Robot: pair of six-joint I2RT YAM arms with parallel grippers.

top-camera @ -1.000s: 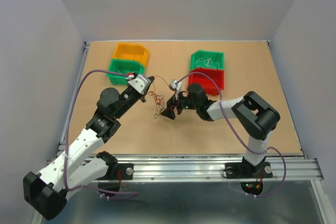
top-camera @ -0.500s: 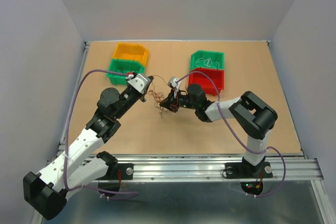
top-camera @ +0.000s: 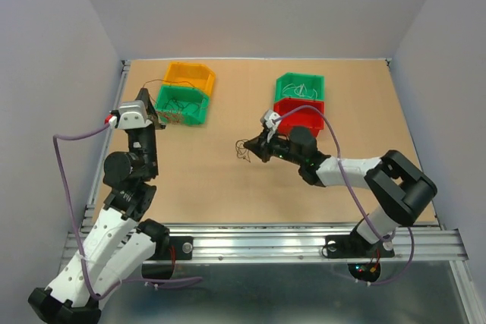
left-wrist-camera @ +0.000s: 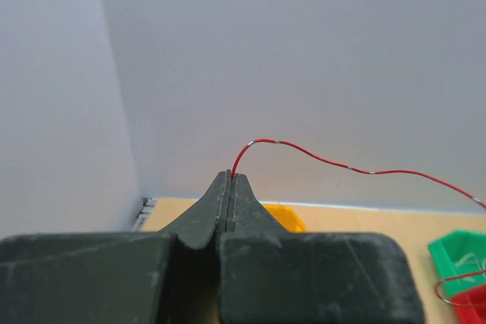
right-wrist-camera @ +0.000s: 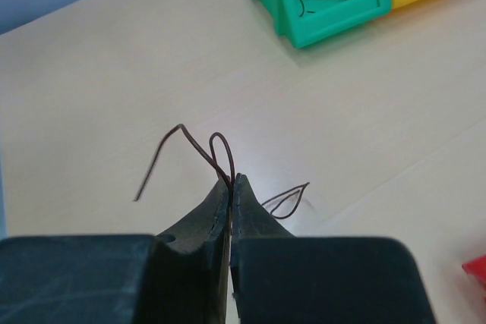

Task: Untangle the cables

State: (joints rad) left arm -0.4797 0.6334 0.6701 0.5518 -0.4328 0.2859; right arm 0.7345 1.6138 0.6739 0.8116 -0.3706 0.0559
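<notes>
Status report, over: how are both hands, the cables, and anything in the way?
Left hand shut on red wire, held high. Right hand shut on brown wire, low over table. Nothing seen in the way.

Open tabletop [top-camera: 205,187] at centre (bin pairs [top-camera: 186,117] toward the back)

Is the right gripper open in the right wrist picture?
No, the right gripper is shut, with its fingertips pressed together on a thin brown wire.
</notes>
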